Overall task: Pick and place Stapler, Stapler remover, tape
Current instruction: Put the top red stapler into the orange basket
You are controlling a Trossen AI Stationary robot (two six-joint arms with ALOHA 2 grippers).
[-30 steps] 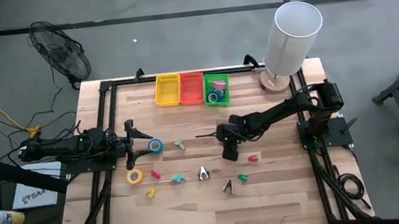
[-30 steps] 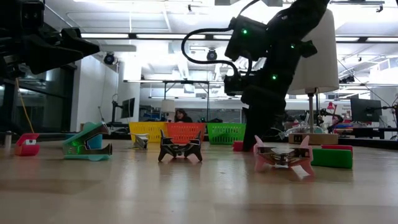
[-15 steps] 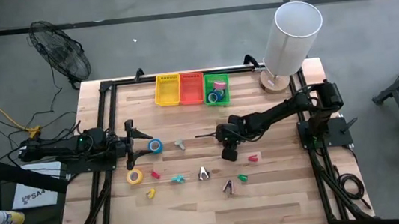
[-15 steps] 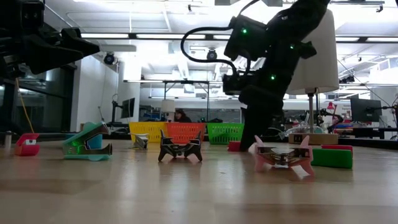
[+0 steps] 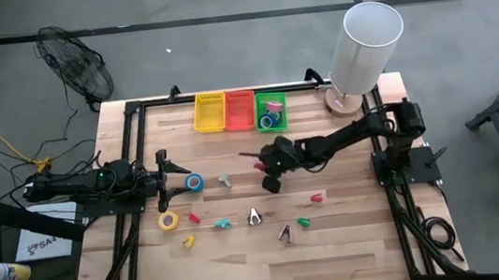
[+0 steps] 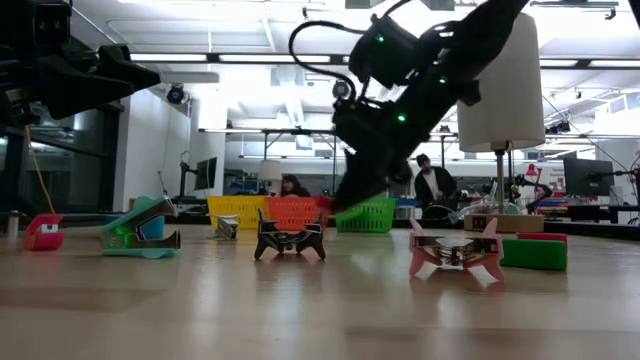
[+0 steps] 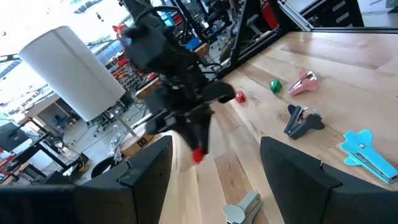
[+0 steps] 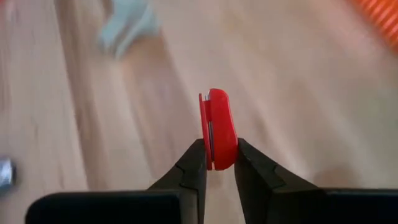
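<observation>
right gripper: right gripper (image 8: 217, 163) clamped on a small red plastic stapler (image 8: 216, 127), lifted clear of the wood table (image 5: 355, 241), mid-table, just in front of the baskets; stapler sticks out past the fingertips (image 8: 194, 163)
left gripper: left gripper (image 5: 180, 170) waits at the left side above the table, fingers spread, nothing in them, right next to the blue tape ring (image 5: 195, 182)
baskets: yellow mesh basket (image 5: 210, 112), red-orange mesh basket (image 5: 240, 110), green mesh basket (image 5: 271, 111) in a row at the far edge
done: green basket already has tape rolls in it, a blue and a pink one as far as I can tell; yellow and red-orange baskets look empty from above
in progress: red stapler is in the air, my guess it's headed for one of the baskets, can't say which
left, tape: blue tape ring by the left gripper; yellow tape ring (image 5: 168, 221) nearer the front-left
left, staplers: small red stapler (image 5: 314, 197), green one (image 5: 303, 221), yellow one (image 5: 188, 241), teal one, grey one, another red one (image 5: 194, 218) near the yellow ring, all lying loose
left, removers: dark staple remover (image 5: 254, 217), pink staple remover (image 5: 285, 234), both on the wood
progress: early-to-mid, most items not yet sorted
extra: white cylinder lamp (image 5: 363, 45) far-right corner, not in the way
</observation>
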